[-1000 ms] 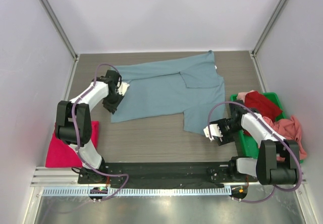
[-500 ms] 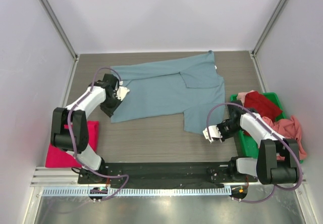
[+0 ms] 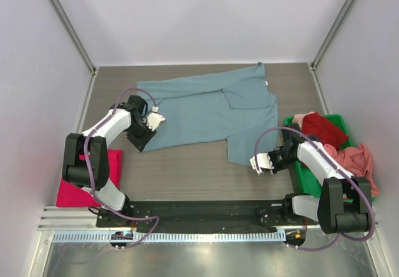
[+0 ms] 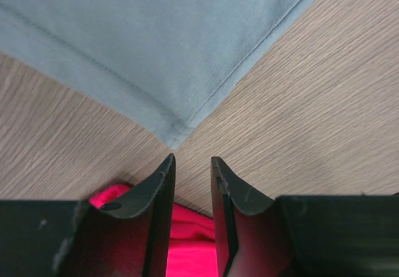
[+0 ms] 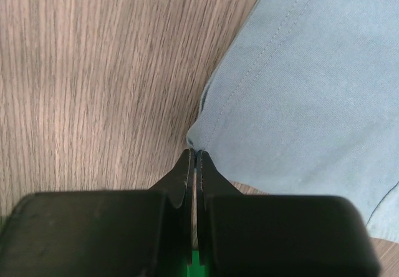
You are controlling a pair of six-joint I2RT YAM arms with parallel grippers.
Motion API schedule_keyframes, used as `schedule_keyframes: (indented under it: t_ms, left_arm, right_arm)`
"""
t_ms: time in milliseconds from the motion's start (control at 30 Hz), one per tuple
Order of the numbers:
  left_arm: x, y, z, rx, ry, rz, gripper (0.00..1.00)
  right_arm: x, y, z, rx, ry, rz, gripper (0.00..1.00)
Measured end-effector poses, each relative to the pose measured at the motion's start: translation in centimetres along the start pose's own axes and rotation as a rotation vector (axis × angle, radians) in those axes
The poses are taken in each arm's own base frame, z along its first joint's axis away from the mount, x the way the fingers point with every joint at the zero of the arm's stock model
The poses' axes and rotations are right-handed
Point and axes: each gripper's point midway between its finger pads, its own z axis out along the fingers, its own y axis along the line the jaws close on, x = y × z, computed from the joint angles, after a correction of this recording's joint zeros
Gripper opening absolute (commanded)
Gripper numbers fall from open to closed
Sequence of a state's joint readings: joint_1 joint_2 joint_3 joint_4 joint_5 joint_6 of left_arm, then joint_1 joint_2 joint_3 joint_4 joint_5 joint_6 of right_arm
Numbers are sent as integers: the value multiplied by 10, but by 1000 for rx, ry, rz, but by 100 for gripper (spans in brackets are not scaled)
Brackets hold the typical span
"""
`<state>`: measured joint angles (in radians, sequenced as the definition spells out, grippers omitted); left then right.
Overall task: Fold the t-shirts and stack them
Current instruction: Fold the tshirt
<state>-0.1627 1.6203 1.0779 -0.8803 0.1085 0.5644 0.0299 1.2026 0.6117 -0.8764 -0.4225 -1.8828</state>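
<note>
A dusty grey-blue t-shirt (image 3: 206, 110) lies spread flat across the middle of the table. My left gripper (image 3: 141, 144) hovers just off its near-left corner (image 4: 173, 141). Its fingers (image 4: 163, 176) stand a little apart with nothing between them. My right gripper (image 3: 252, 163) is shut, its tips (image 5: 194, 152) pinching the very tip of the shirt's near-right corner (image 5: 201, 133), where the cloth puckers slightly. A folded magenta-pink t-shirt (image 3: 87, 178) lies at the near left and also shows between the left fingers (image 4: 187, 239).
A green plastic bin (image 3: 307, 178) stands at the right edge behind my right arm. It holds a red shirt (image 3: 323, 128), and a salmon-pink one (image 3: 360, 160) hangs over its side. Grey walls close in the back and sides.
The right gripper has gone from open to shut at the shirt's near-right corner. The left gripper slid along the shirt's left edge to its near corner and its fingers parted a little.
</note>
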Motion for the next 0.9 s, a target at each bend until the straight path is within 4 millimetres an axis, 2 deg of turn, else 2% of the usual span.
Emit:
schedule_keyframes:
  t_ms: [333,467,500,600,633,667,833,900]
  left_arm:
    - [7,1,30,45,69,20,33]
    - [6,3,31,41,74,20,33]
    - [6,4,31,39,75,21,32]
    - [6,7,31,25,79,30,16]
    - [6,9,32,16,80,33,4]
    - [6,11,32,5,80,38,0]
    - [7,14,31,-22,74,46,0]
    - [8,14,29,-31,64,49,0]
  right_arm:
    - [1,-1,0,2,19,35,1]
    - [2,-1,1,0,24,42,1]
    - [2,0,1,-1,25,48,1]
    - [1,-1,2,0,27,57,1]
    - [1,-1,2,2,29,63,1]
    - [1,-2,2,4,30,67,1]
    - [2,-9,-2,40,37,162,1]
    - [0,-25,-14,92,34,231,1]
